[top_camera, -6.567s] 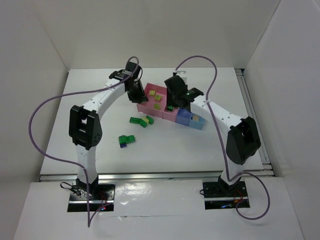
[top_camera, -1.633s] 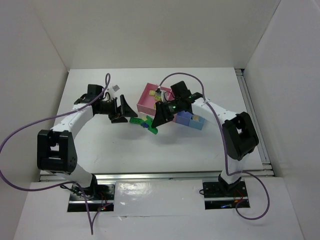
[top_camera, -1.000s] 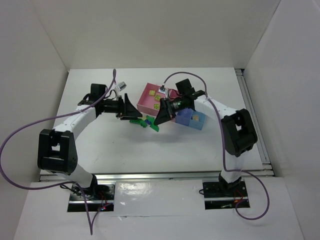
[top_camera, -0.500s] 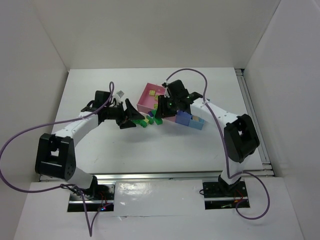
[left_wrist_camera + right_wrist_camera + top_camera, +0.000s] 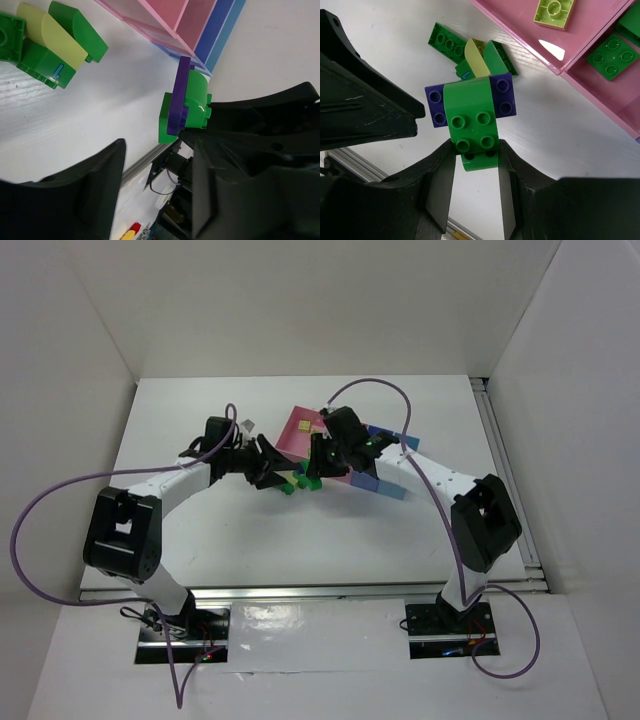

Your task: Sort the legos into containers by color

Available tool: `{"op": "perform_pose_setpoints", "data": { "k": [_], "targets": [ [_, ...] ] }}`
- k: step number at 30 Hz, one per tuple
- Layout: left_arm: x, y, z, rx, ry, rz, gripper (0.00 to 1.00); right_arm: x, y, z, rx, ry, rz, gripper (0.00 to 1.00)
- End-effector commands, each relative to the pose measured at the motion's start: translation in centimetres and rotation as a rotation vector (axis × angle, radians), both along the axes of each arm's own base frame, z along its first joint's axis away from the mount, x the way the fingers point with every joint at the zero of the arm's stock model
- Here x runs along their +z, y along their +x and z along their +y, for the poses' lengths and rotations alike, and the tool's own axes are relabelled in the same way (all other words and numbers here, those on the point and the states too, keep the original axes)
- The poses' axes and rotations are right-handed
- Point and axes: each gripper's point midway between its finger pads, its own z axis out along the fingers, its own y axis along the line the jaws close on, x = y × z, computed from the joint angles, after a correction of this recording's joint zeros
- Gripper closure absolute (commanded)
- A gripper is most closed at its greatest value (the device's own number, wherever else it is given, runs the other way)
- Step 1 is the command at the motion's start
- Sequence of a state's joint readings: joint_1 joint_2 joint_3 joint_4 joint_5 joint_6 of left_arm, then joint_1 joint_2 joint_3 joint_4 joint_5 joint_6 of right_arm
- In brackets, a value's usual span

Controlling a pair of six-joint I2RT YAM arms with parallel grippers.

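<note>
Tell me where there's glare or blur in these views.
Right wrist view: the green-and-purple brick stack is sharp; white glare on the pink bin floor. Left wrist view: small highlight on that stack, dark foreground. Top external view: evenly lit, bricks too small for detail.

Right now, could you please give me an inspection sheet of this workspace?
Surface: white table, no spills seen.
Job's things: green-and-purple stack gripped; loose bricks, green and lime, on the table; pink bin holds a lime brick.
Clutter: nothing seen.
Grippers: right gripper shut on the stack; left gripper open beside it.
Cables: purple cables loop over both arms.
Surroundings: white walls.
</note>
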State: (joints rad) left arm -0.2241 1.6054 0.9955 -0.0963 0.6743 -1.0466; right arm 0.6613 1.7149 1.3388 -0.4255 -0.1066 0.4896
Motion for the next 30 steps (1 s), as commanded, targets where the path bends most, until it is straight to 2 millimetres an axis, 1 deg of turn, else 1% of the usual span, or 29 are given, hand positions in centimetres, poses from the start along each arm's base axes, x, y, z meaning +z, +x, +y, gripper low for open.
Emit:
{"op": "perform_pose_setpoints", "data": {
  "k": [1, 2, 3, 4, 5, 6, 8, 10, 11, 12, 13, 16, 17, 20, 21, 22, 23, 24, 25, 26, 27, 28, 30],
  "targets": [
    [1.5, 1.0, -0.9, -0.005, -0.037, -0.044, 0.43, 2.6, 0.8, 0.5, -0.012, 0.043, -0.08, 0.69],
    [2.0, 1.4, -0.9, -0.011, -0.035, -0.068, 0.46, 2.6, 0.7, 0.6, 0.003, 0.045, -0.08, 0.69],
    [1.8, 1.6, -1.0, -0.016, -0.03, -0.074, 0.47, 3.0, 0.8, 0.7, 0.003, 0.051, -0.087, 0.69],
    [1.9, 2.0, -1.0, -0.017, -0.031, -0.075, 0.47, 3.0, 0.7, 0.8, 0.011, 0.057, -0.083, 0.69],
    [1.9, 1.7, -1.4, -0.026, -0.031, -0.075, 0.48, 2.9, 0.5, 0.7, 0.011, 0.051, -0.075, 0.69],
    [1.9, 1.7, -1.4, -0.026, -0.031, -0.075, 0.48, 3.3, 0.6, 1.0, 0.019, 0.063, -0.079, 0.69],
    [1.8, 2.1, -1.8, -0.035, -0.031, -0.075, 0.48, 2.9, 0.3, 1.3, 0.034, 0.054, -0.077, 0.69],
    [1.8, 2.1, -2.2, -0.044, -0.031, -0.073, 0.48, 2.9, 0.2, 1.4, 0.041, 0.059, -0.073, 0.69],
    [1.8, 2.1, -2.2, -0.044, -0.031, -0.073, 0.5, 3.4, 0.1, 1.8, 0.05, 0.065, -0.081, 0.69],
    [1.3, 2.1, -2.2, -0.044, -0.029, -0.063, 0.52, 3.4, 0.1, 1.8, 0.05, 0.065, -0.081, 0.69],
    [1.5, 2.3, -2.3, -0.044, -0.031, -0.073, 0.57, 3.6, 0.1, 1.9, 0.05, 0.065, -0.081, 0.69],
    [1.7, 2.3, -2.4, -0.051, -0.04, -0.082, 0.64, 3.6, 0.1, 1.9, 0.05, 0.065, -0.081, 0.7],
    [1.7, 2.3, -2.4, -0.051, -0.04, -0.082, 0.74, 3.6, 0.0, 1.9, 0.064, 0.067, -0.082, 0.7],
    [1.6, 2.1, -2.5, -0.059, -0.047, -0.082, 0.84, 3.7, -0.3, 2.1, 0.077, 0.077, -0.074, 0.72],
    [1.7, 2.2, -2.5, -0.059, -0.049, -0.091, 0.87, 3.7, -0.3, 2.1, 0.078, 0.077, -0.074, 0.72],
    [2.1, 2.2, -2.5, -0.059, -0.051, -0.1, 0.93, 3.7, -0.3, 2.1, 0.078, 0.077, -0.074, 0.72],
    [2.1, 2.2, -2.5, -0.059, -0.051, -0.1, 0.96, 3.7, -0.3, 2.1, 0.078, 0.077, -0.074, 0.72],
    [2.1, 2.2, -2.5, -0.059, -0.051, -0.1, 0.98, 4.1, -0.3, 2.1, 0.078, 0.082, -0.081, 0.72],
    [1.9, 2.0, -2.4, -0.064, -0.046, -0.098, 1.0, 3.6, -0.5, 2.0, 0.078, 0.075, -0.072, 0.72],
    [1.7, 1.8, -2.4, -0.064, -0.042, -0.082, 1.0, 3.5, -0.4, 1.9, 0.062, 0.073, -0.072, 0.72],
    [1.4, 1.8, -2.2, -0.061, -0.028, -0.078, 1.0, 3.6, -0.2, 1.2, 0.049, 0.073, -0.073, 0.72],
    [1.4, 1.9, -2.1, -0.063, -0.014, -0.088, 1.0, 4.6, 0.1, 1.1, 0.04, 0.099, -0.086, 0.72],
    [0.8, 1.7, -1.8, -0.059, 0.014, -0.069, 1.0, 4.8, 0.3, 0.4, 0.041, 0.149, -0.069, 0.72]
  ]
}}
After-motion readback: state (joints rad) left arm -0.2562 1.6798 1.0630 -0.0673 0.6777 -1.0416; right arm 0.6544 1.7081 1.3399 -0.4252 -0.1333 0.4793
